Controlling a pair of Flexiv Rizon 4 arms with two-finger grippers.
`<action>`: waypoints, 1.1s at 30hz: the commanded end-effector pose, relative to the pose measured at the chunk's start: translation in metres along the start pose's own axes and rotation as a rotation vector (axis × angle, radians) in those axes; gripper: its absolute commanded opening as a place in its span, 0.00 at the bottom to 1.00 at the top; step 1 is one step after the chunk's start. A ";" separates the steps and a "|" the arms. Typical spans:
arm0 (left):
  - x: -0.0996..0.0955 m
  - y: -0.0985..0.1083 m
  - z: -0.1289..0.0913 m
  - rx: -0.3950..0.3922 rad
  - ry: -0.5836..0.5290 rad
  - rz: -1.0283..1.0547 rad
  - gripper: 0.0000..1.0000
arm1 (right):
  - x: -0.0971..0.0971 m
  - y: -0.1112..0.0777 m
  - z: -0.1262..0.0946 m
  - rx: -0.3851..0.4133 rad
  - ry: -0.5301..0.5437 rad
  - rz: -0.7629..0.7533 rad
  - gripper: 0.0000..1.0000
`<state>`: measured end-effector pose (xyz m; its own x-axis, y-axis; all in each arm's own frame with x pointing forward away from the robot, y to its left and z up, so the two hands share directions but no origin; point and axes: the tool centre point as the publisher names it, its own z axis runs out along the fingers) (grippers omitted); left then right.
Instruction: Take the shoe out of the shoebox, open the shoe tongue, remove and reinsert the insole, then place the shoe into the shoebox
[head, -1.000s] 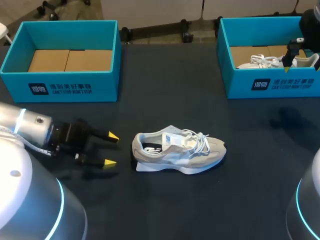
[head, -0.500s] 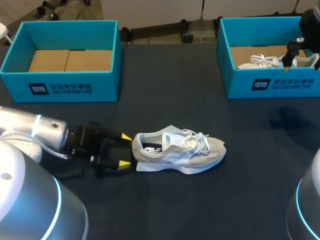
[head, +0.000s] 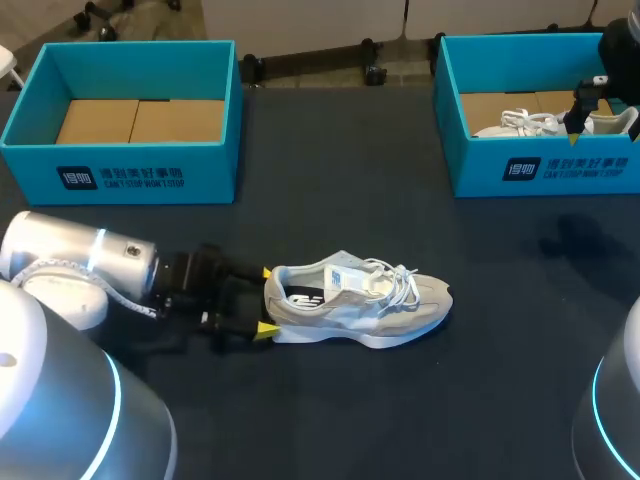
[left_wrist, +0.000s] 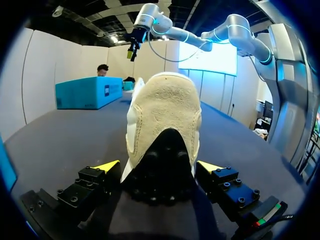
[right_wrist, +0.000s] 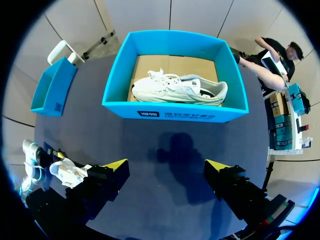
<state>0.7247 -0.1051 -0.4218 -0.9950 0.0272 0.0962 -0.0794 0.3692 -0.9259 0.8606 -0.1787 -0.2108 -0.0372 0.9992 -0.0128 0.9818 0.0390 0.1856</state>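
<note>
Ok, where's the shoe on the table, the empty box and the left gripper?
shoe on the table (head: 380, 312): head view, its side.
empty box (head: 215, 170): head view, front wall.
left gripper (head: 266, 300): head view, between its tips.

Shoe (head: 355, 300) at table (head: 350, 410) centre, heel inside left tool (head: 266, 300); left box (head: 120, 175), right box (head: 545, 168) behind.

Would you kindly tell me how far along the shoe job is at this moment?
Done: one shoe lies on the table, outside the empty shoebox. In hand: the left pincer is open around its heel, not yet gripping. Left: opening the tongue, removing and refitting the insole, then boxing the shoe. The right pincer hangs open over the table in front of the second shoebox.
</note>
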 end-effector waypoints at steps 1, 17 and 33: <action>0.002 -0.002 0.010 0.004 -0.007 0.000 1.00 | 0.000 -0.001 0.000 -0.002 0.001 0.000 1.00; 0.006 -0.009 0.035 0.004 0.008 0.000 1.00 | 0.000 -0.001 0.000 -0.002 0.001 0.000 1.00; -0.002 -0.007 0.034 -0.043 0.037 0.018 0.00 | 0.000 -0.001 0.000 -0.002 0.001 0.000 1.00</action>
<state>0.7201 -0.1407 -0.4260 -0.9942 0.0589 0.0895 -0.0587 0.3989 -0.9151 0.8606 -0.1787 -0.2108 -0.0373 0.9992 -0.0128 0.9818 0.0390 0.1856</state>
